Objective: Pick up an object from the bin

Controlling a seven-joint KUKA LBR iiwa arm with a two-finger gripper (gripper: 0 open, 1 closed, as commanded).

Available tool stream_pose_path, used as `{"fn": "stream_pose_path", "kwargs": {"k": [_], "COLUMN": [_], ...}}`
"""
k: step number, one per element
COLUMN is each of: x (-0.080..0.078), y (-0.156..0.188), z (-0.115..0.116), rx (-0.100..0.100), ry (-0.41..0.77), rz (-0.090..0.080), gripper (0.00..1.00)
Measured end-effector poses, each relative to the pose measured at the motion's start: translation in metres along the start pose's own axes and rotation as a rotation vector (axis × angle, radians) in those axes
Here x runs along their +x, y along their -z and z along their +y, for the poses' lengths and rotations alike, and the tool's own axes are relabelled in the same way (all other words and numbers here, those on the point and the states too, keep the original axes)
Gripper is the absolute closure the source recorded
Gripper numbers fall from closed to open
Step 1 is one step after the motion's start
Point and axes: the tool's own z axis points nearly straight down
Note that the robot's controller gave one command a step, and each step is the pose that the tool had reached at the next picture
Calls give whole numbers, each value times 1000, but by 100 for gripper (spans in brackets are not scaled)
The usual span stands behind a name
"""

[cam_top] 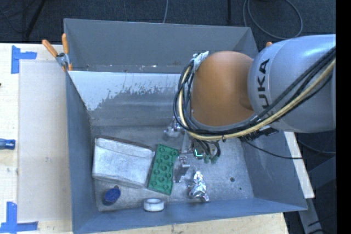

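approach step, by the look of the pose: claw (182, 168) low in the grey metal bin (109, 112), beneath the orange wrist cover (219, 87), just beside the right edge of the green studded plastic building plate (163, 168). cannot tell whether released or clenched, nor whether anything is grasped; too much hidden under the wrist. crumpled silver foil wad (197, 187) just below the claw, near it but seemingly apart. flat whitish rectangular packet (122, 163) against the plate's left edge; blue round cap (112, 194) and small white ring (154, 204) along the near wall, well apart from the claw. likely target the green plate or the foil wad; cannot settle which. next move probably calls for a square closing on one thing alone, then a straight lift clear of the packet.
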Motion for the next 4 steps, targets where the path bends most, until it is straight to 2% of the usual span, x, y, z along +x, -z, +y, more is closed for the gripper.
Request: {"fn": "stream_pose_path", "kwargs": {"k": [1,2,3,4], "x": [4,4,3,-16], "y": [-106,-103,-37,-25], "z": [13,13,12,0], "rx": [-5,-5,-2,-2], "ry": [-9,-12,12,-332], "rz": [-27,-23,-15,-9], "gripper": [0,100,100,100]}}
